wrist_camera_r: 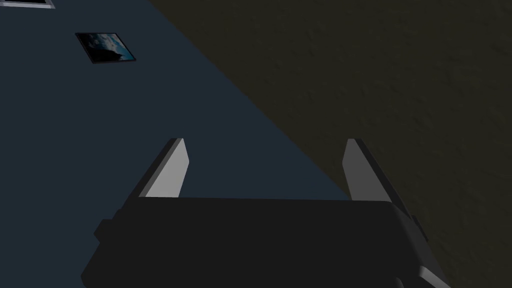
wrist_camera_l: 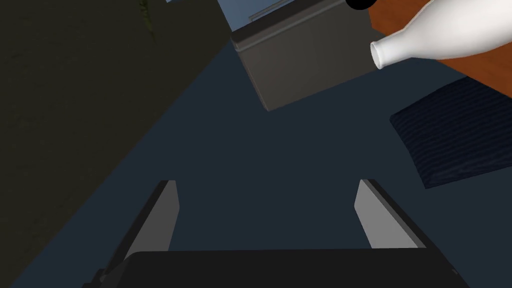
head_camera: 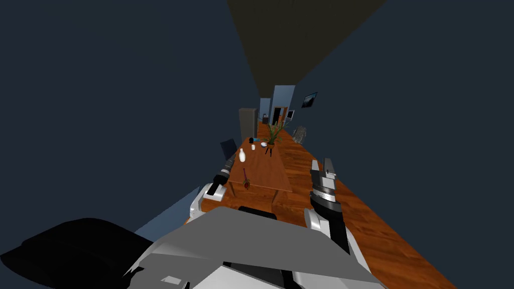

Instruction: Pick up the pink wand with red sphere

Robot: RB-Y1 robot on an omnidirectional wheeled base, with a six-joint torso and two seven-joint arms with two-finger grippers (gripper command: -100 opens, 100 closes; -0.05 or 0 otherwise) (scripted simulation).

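Note:
The wand (head_camera: 246,179) lies on the near end of a long wooden table (head_camera: 266,173), a thin purplish stick ending in a dark red sphere toward the table's front edge. My left gripper (head_camera: 232,158) reaches over the table's left edge, a little left of and beyond the wand; its fingers (wrist_camera_l: 167,215) stand open and empty. My right gripper (head_camera: 322,166) is raised to the right of the table over the wood floor, open as well, with nothing between its fingers (wrist_camera_r: 172,170).
A white bottle (head_camera: 242,156) stands on the table just past my left gripper and looms close as the white bottle (wrist_camera_l: 440,37) in the left wrist view. Further along are small cups (head_camera: 253,147), a bowl and a potted plant (head_camera: 271,134). A dark chair (head_camera: 228,148) sits left of the table; a grey cabinet (head_camera: 247,123) stands behind.

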